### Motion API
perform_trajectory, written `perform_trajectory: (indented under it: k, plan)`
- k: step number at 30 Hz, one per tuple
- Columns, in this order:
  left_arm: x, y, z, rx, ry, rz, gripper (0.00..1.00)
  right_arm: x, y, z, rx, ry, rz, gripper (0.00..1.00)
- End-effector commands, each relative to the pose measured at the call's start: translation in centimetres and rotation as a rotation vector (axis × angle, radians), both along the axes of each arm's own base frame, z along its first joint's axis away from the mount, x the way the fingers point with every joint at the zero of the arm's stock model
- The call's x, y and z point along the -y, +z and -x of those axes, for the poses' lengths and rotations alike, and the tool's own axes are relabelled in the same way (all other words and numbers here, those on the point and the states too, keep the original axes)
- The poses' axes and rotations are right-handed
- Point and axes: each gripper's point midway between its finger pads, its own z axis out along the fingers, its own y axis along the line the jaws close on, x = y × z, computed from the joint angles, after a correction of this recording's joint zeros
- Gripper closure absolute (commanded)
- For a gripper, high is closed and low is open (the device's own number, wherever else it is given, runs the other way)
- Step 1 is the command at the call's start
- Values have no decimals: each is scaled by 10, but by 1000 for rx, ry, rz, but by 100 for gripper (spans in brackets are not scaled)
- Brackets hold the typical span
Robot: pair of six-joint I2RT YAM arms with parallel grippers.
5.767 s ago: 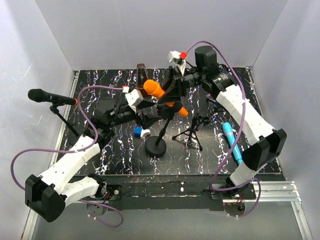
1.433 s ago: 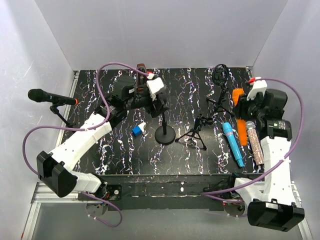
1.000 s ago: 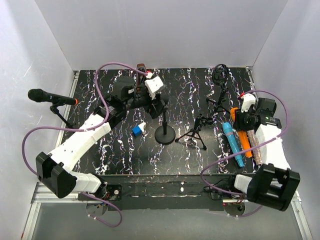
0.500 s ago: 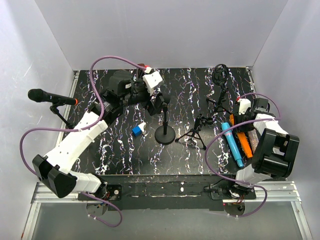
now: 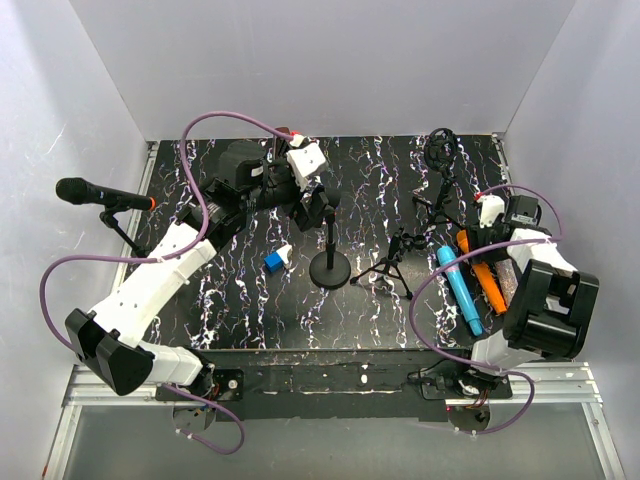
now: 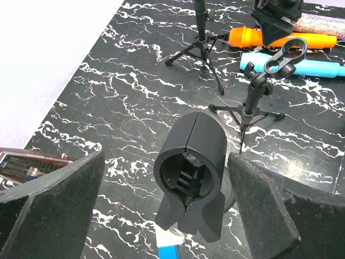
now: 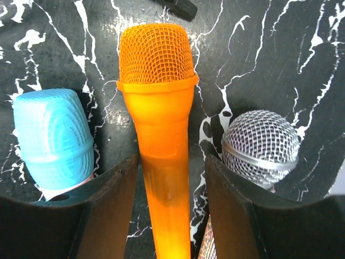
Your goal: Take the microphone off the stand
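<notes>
The orange microphone (image 5: 485, 280) lies flat on the black marbled table at the right, between a blue microphone (image 5: 458, 290) and a silver one (image 5: 508, 285). My right gripper (image 5: 480, 258) straddles its handle; in the right wrist view the fingers (image 7: 108, 210) stand either side of the orange microphone (image 7: 161, 108) with small gaps, so the right gripper (image 7: 172, 216) is open. The round-base stand (image 5: 329, 270) is upright mid-table with its clip (image 6: 194, 162) empty. My left gripper (image 5: 318, 205) is open wide, with the clip between its fingers (image 6: 264, 210), not touching.
A black microphone (image 5: 100, 195) sits on a stand at the far left. Two small tripod stands (image 5: 395, 255) (image 5: 440, 190) stand between the round-base stand and the laid microphones. A blue-and-white block (image 5: 275, 258) lies left of the stand's base.
The right arm carried the orange microphone from the stand to the right and laid it between the blue and silver ones. The left gripper stayed at the stand's clip.
</notes>
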Motion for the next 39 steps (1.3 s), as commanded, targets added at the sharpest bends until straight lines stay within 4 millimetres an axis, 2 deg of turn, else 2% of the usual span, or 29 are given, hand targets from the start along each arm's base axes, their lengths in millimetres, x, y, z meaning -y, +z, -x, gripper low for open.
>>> perform_trajectory:
  k: [1,3,4,5,9,12,14,18,19,21,26,29,33,36,39]
  plan:
    - [-5,25,2,50,16,35,2,-4,44,1,86,-31,-13,40]
    - [-8,29,2,53,30,34,2,-5,83,-5,162,-29,-10,40]
    - [-11,31,2,58,38,31,2,-21,95,9,132,-72,-103,40]
    - [-14,34,1,62,50,31,2,-28,118,14,170,-77,-136,40]
    - [-27,41,0,71,90,27,2,-74,200,42,346,23,-280,35]
    - [-35,41,4,66,98,5,2,-107,243,66,434,137,-362,34]
    - [-37,32,14,42,63,-25,2,-130,261,74,473,258,-411,34]
    - [-44,15,25,2,57,-45,2,-181,286,69,531,518,-423,34]
    - [-45,12,26,1,56,-49,2,-207,291,74,533,639,-426,33]
    - [-47,11,27,1,56,-54,2,-238,299,73,539,796,-429,29]
    - [-57,5,35,-22,67,-110,2,-297,319,68,480,1035,-520,27]
    - [-65,-3,41,-34,80,-131,2,-325,329,63,485,1133,-556,26]
    - [-71,-16,46,-52,90,-151,2,-358,340,68,482,1241,-632,25]
    - [-74,-23,48,-54,92,-167,2,-376,341,74,458,1300,-676,24]
    - [-73,-25,49,-63,92,-160,2,-390,333,77,429,1337,-686,23]
